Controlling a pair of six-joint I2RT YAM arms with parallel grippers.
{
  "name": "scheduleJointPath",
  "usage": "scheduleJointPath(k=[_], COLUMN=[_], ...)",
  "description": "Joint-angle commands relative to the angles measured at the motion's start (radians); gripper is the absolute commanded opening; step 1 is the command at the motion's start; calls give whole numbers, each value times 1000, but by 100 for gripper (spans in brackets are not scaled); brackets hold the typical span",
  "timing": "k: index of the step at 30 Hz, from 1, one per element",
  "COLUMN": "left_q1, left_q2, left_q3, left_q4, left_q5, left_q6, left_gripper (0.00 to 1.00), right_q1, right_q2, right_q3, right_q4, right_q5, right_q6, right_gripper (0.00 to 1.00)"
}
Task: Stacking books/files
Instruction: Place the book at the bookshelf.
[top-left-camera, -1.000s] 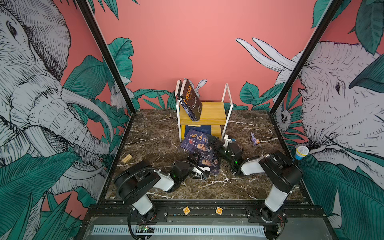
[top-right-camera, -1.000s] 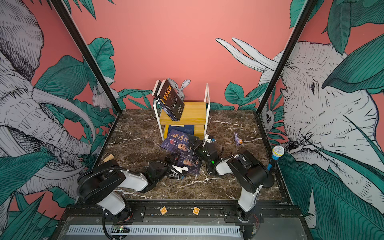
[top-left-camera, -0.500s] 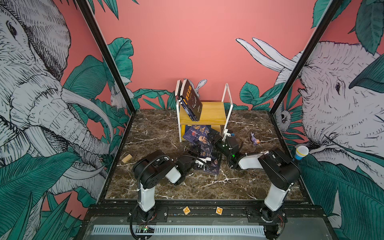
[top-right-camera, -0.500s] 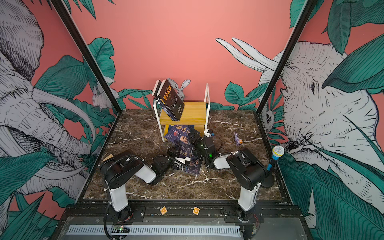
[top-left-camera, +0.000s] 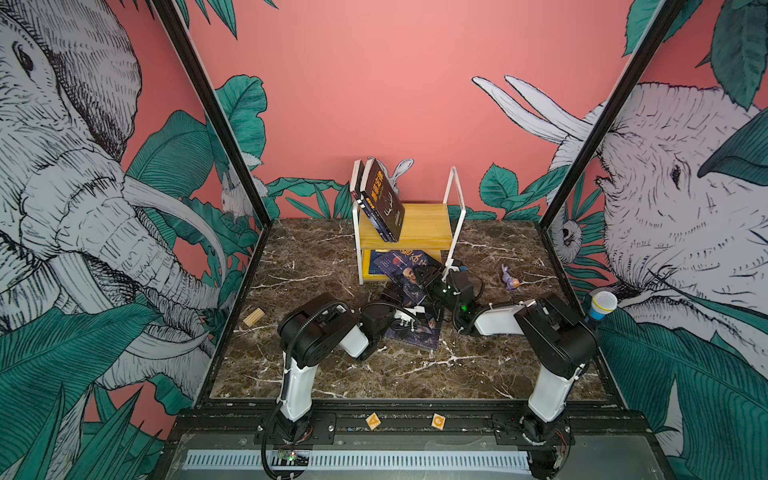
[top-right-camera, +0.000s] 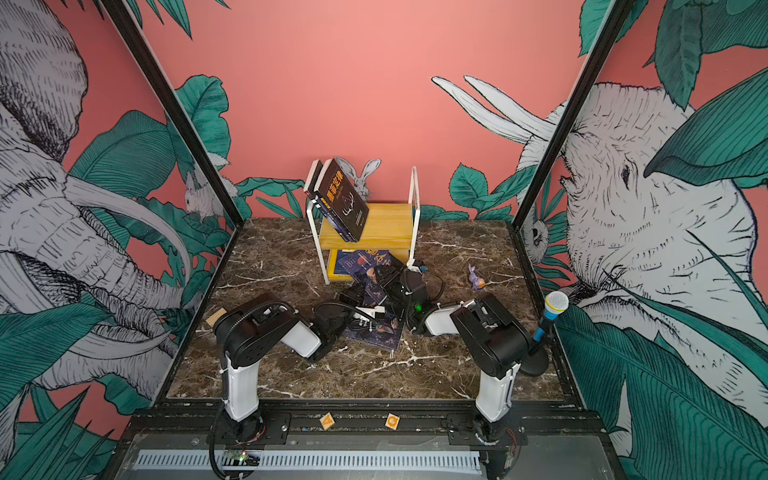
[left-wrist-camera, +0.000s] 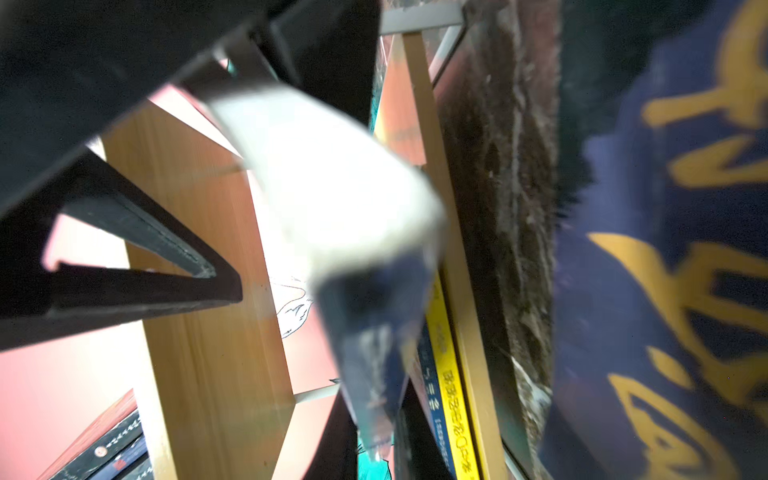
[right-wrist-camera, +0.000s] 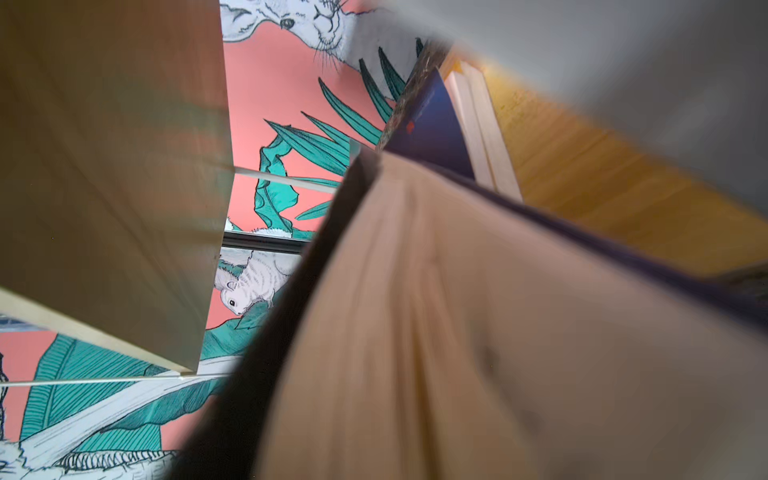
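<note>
A navy book (top-left-camera: 405, 270) (top-right-camera: 368, 270) with a bearded face hangs tilted at the front of the yellow shelf (top-left-camera: 424, 228) (top-right-camera: 386, 226), its far edge at the lower compartment. My left gripper (top-left-camera: 392, 297) (top-right-camera: 353, 297) is shut on its near left corner, whose white pages (left-wrist-camera: 332, 178) blur across the left wrist view. My right gripper (top-left-camera: 430, 276) (top-right-camera: 388, 276) is at its right edge. Page edges (right-wrist-camera: 457, 332) fill the right wrist view and hide the jaws. Another book (top-left-camera: 417, 332) (top-right-camera: 380, 332) lies flat under both wrists. Two dark books (top-left-camera: 382, 199) (top-right-camera: 343, 199) lean on the top board.
More books stand in the lower compartment, one with a yellow spine (left-wrist-camera: 449, 395). A wooden block (top-left-camera: 254, 317) lies at the table's left edge. A purple toy (top-left-camera: 509, 279) sits right of the shelf, and a microphone (top-left-camera: 598, 307) stands at the right wall.
Both arms have moved toward the shelf with the navy book between them. It has risen off the flat book and now tilts into the lower compartment.
</note>
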Motion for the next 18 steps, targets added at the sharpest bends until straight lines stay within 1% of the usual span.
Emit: scheduleJointPath(k=[1, 4, 12, 18], left_q1=[6, 8, 7, 9], left_q2=[15, 25, 25, 19], left_q3=[71, 92, 86, 84], left_q4=[65, 66, 65, 65], left_q5=[-19, -47, -82, -108], left_q6=[7, 5, 18, 27], left_gripper=[0, 0, 0, 0], right_q1=[23, 21, 21, 11], right_q2=[-16, -33, -115, -207], right_q3=[9, -24, -168, -291], right_q4=[53, 60, 84, 95], right_q5=[-85, -87, -78, -51], right_q6=[46, 49, 56, 47], right_gripper=[71, 73, 75, 76])
